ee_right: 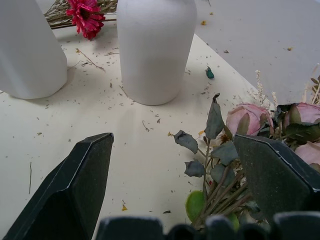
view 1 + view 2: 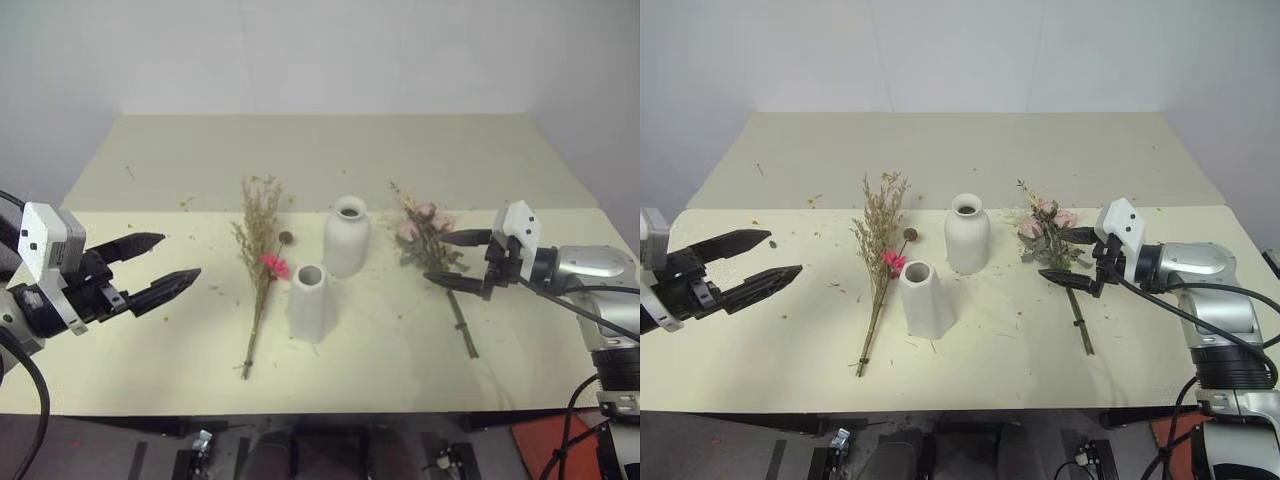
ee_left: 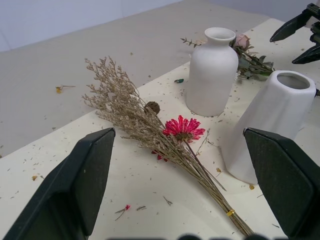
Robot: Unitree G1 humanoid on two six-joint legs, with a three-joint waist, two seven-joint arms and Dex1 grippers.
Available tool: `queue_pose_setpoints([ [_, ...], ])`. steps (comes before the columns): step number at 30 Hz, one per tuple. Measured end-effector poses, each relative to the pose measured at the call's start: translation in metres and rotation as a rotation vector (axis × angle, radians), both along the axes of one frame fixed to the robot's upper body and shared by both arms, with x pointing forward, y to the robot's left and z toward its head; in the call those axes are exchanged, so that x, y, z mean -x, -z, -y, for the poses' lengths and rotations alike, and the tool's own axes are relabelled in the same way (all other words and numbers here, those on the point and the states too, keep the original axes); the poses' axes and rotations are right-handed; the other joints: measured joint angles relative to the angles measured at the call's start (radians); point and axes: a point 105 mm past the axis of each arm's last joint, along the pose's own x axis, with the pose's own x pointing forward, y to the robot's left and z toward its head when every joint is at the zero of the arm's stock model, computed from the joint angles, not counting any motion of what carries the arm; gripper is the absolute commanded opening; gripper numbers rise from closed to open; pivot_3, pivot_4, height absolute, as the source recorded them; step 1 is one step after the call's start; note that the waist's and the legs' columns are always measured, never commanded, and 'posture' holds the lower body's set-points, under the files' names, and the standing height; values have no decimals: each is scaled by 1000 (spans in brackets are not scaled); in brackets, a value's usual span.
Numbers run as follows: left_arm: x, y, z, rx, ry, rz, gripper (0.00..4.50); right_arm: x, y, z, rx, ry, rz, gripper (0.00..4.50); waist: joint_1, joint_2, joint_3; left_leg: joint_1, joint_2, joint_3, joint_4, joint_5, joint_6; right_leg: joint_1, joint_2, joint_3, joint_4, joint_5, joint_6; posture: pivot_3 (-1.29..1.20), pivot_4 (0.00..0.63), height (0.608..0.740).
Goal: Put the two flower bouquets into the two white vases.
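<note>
Table: a pale cream tabletop (image 2: 140,340) is carrying everything, scattered with dried crumbs; a seam is running across it behind the vases.
Tan bunch: the wispy tan dried bouquet with a magenta flower and brown seed head (image 2: 258,265) is lying flat, left of both vases, stems pointing to the near edge.
Cone vase: the matte white tapering vase (image 2: 310,302) is standing upright, just beside the magenta flower.
Bottle vase: the rounded white vase with a flared neck (image 2: 347,236) is standing upright just behind the cone vase.
Rose bunch: the faded pink rose bouquet with green leaves (image 2: 428,240) is lying flat right of the bottle vase.
Left gripper (image 2: 155,268): hovering with fingers spread and empty, well apart from the tan bunch, over bare tabletop.
Right gripper (image 2: 452,259): fingers spread, hovering above the rose bunch, not clamping it.
</note>
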Motion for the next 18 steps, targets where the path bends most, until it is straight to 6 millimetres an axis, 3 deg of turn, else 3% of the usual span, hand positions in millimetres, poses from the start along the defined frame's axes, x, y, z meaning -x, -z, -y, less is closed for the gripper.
queue_pose_setpoints([
  [18, -1, 0, 0, 2, 10, -6, 4473, 0, -1, 1, 4, 2, 3, 4500, 1, 0, 0, 0, 0, 0, 0, 0, 0, 0, 0, 0, 0, 0, 0, 0, 150, 740],
])
